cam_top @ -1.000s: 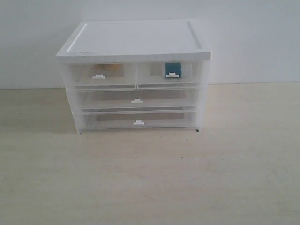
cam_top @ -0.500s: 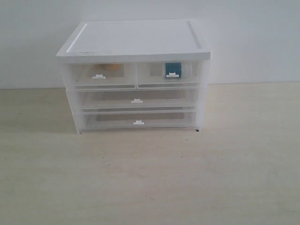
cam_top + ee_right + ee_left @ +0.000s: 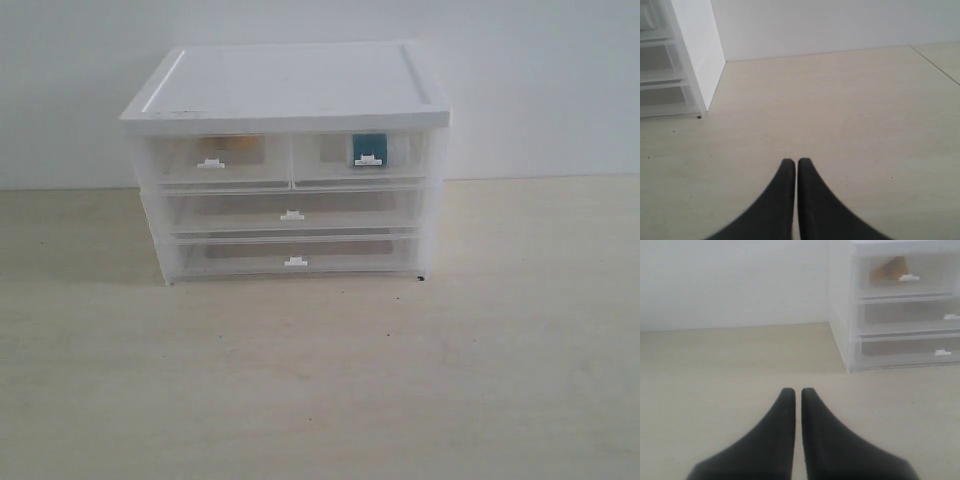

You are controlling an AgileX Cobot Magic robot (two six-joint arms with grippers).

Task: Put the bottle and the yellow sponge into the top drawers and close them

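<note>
Fingers pressed together and empty, left gripper (image 3: 798, 391) and right gripper (image 3: 792, 161) sit well apart from the closed top drawers (image 3: 255, 172) holding the slanted yellow sponge (image 3: 888, 267) and bottle (image 3: 370, 146)

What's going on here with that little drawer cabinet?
Nothing is being handled right now. The yellow sponge lies in the left top drawer and the bottle in the right top drawer, and both drawers look shut. The left gripper and right gripper are shut and empty, over the table, apart from the cabinet.
</note>
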